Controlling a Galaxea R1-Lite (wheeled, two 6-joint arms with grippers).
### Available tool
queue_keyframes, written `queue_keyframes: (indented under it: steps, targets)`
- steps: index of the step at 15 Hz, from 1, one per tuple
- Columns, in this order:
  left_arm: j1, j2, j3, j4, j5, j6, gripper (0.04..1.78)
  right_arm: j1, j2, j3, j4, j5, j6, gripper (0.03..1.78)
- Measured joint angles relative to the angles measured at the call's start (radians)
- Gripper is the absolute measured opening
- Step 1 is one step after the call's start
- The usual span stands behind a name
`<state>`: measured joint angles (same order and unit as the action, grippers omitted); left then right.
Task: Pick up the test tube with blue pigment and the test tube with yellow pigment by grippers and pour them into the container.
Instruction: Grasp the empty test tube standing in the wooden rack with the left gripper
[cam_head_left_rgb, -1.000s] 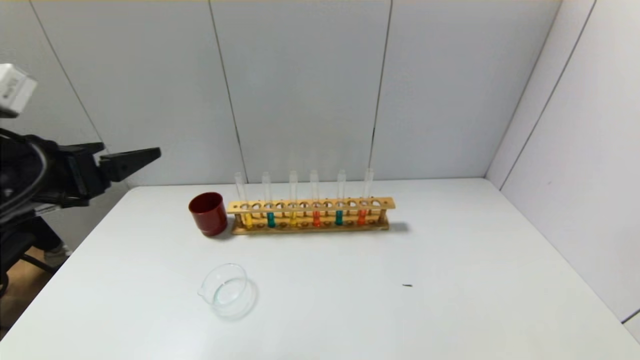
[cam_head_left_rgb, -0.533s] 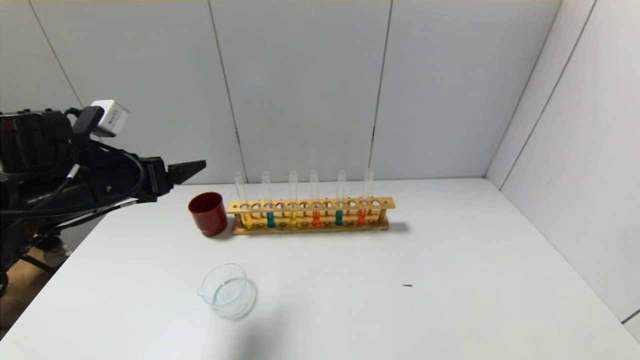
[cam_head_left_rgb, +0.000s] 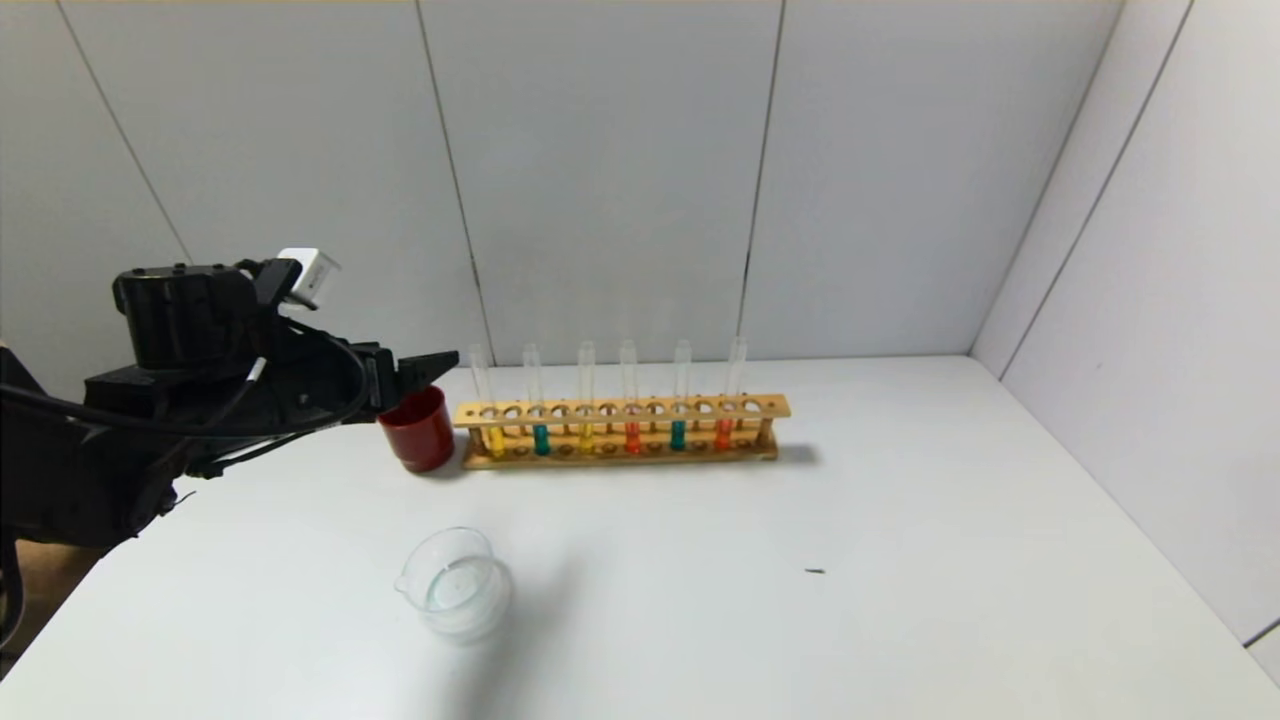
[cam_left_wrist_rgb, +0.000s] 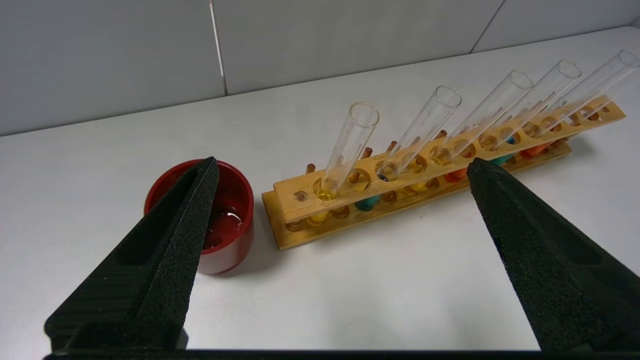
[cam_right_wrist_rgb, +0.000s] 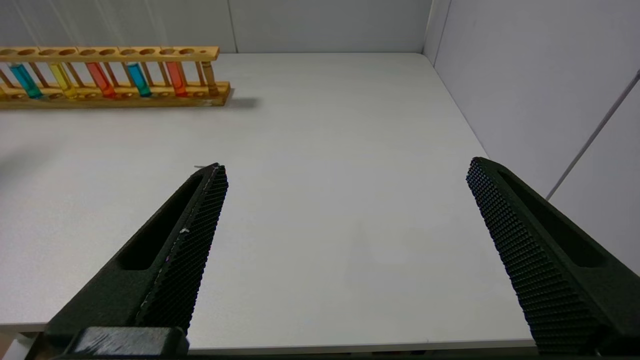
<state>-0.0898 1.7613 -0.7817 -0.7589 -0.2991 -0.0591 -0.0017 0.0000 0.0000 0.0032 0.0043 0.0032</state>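
Ahead of the wide-spread left gripper (cam_left_wrist_rgb: 340, 165), racked test tube with yellow pigment (cam_left_wrist_rgb: 345, 150)

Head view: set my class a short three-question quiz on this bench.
1. True or false: the black two-fingered left gripper is shut on a tube.
2. How many clear glass tubes stand in the long wooden rack?
3. What stands on the white table by the rack's end nearest that gripper? A. dark red round cup B. green bottle C. steel spoon

Key: 1 false; 2 six; 3 A.
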Motion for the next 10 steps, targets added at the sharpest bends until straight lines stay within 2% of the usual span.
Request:
queue_keyframes:
  steps: [10]
  targets:
    - [-0.023, 0.139, -0.066, -0.034, 0.003, 0.003, 1.74, 0.000, 0.000, 0.000, 0.000, 0.000, 0.000, 1.75]
